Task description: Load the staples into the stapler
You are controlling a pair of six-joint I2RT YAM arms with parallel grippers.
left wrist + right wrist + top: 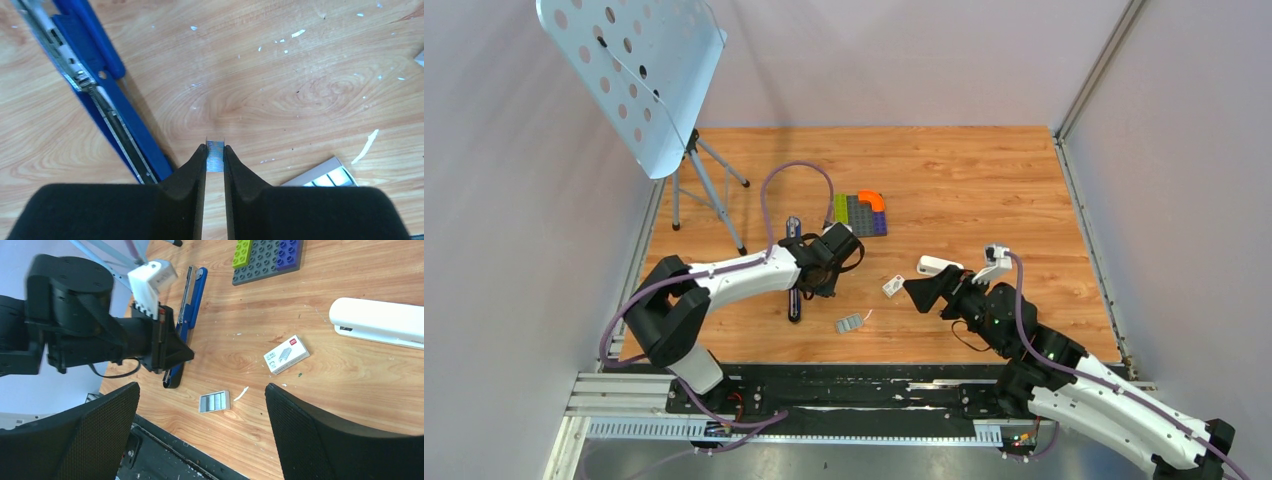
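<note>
Here, nearest my station in the top view, a grey pack of staples lies flat on the wooden table, close to its near edge, with a curled white scrap just beside it. At roughly 2 o'clock from that pack the right gripper hangs above the wood with its jaws spread wide and nothing between them. Its wrist view looks down through the gap onto the pack and onto the white box of staples, which lies flat and printed side up, apart from both. At 10 o'clock from the pack, the left gripper has its jaws drawn narrow, pinching a short metallic staple strip at the very fingertips. I cannot tell whether the strip touches the table. The stapler lies folded open on the wood with its silver channel and spring facing up, running near to far in the top view. It sits at 10 o'clock from the held strip in the left wrist view, near it but not touching. Farther out, at 12 o'clock from the right gripper, rests a white plastic bar. Beyond the left gripper sits a block plate carrying green, orange and purple pieces. Farthest, at 11 o'clock, stands a perforated music stand on its tripod.
</note>
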